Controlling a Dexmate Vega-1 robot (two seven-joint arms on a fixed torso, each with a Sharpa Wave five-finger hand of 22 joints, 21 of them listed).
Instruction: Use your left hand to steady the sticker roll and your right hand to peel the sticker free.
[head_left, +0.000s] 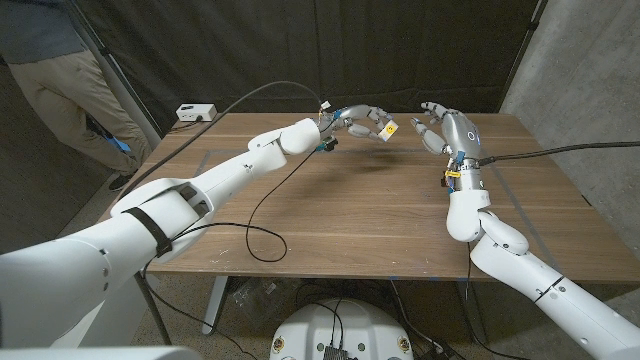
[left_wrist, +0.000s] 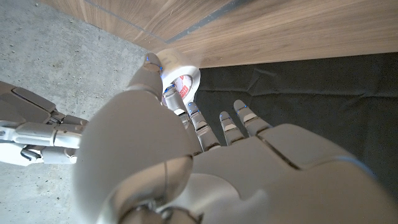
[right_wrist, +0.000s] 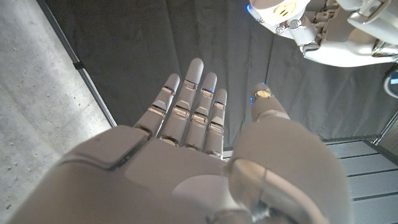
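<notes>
Slippage is the likely risk: sticker roll (head_left: 386, 129) is pinched aloft by left hand (head_left: 362, 121), while right hand (head_left: 437, 127), fingers apart and empty, could knock it loose.

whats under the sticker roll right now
Only bare wooden table: the left robot hand holds the sticker roll up in the air, with its shadow on the wood below. The fingers cover part of the roll. The right robot hand is apart, open.
</notes>
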